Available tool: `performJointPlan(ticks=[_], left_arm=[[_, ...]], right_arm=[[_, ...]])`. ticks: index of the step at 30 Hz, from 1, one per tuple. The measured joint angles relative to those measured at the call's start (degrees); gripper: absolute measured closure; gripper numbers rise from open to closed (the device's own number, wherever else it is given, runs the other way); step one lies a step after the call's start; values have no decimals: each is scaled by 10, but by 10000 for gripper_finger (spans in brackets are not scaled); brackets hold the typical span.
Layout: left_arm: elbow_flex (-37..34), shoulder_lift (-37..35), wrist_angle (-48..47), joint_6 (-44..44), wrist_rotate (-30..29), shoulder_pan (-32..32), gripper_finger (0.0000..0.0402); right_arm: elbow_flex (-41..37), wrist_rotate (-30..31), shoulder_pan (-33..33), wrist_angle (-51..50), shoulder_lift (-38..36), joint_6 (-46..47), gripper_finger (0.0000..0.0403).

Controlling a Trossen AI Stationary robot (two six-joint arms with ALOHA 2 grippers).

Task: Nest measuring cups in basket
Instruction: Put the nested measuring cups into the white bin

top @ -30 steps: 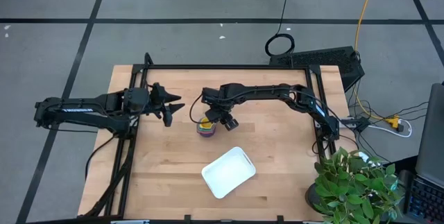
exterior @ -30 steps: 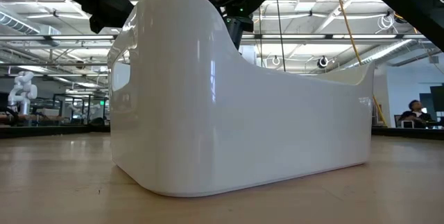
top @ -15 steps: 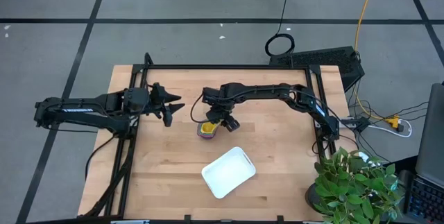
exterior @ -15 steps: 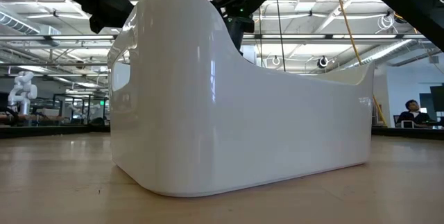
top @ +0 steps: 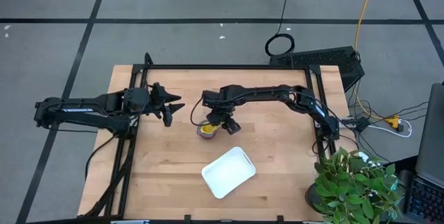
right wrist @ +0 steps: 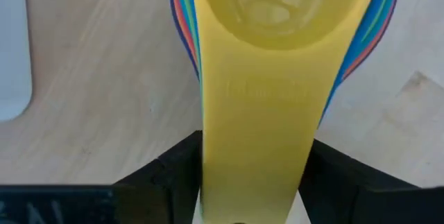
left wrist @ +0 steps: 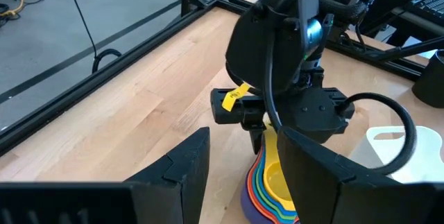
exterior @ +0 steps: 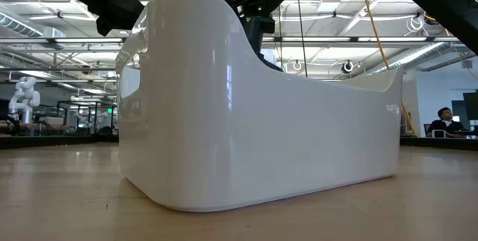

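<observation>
Well, right gripper (top: 214, 123) open around handle of stacked measuring cups (top: 205, 130) (yellow uppermost), outside basket (top: 229, 173)

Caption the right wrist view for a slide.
Right gripper is open around the yellow cup's handle, with the cup nested atop the colored stack on the table.

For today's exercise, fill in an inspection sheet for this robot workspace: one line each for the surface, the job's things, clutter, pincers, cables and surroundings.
Surface: wooden table in a black frame.
Job's things: measuring cups nested in one stack on the table, yellow one on top; white basket holds nothing and sits apart from the stack.
Clutter: nothing seen on the table.
Pincers: right pincer is at the stack, fingers either side of the yellow cup's handle; left pincer open, waiting near the table's left edge.
Cables: yellow cable and a coiled black cable on the floor.
Surroundings: potted plant at the table's corner; a person seated far behind.
</observation>
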Motion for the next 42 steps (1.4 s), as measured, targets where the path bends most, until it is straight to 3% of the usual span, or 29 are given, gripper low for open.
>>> performJointPlan(ticks=[8, 16, 29, 34, 42], left_arm=[[0, 0, 0, -2, 0, 0, 231], [0, 0, 0, -1, 0, 0, 231], [0, 0, -3, -1, 0, 0, 231], [0, 0, -4, -1, 0, 0, 231], [0, 0, -4, -1, 0, 0, 231]], right_arm=[[0, 30, 6, 26, 5, 12, 204], [0, 34, 7, 30, 5, 0, 266], [0, 59, 7, 35, 5, -6, 271], [0, 28, -2, 34, 4, -1, 272], [0, 28, -6, 36, -4, 0, 273]])
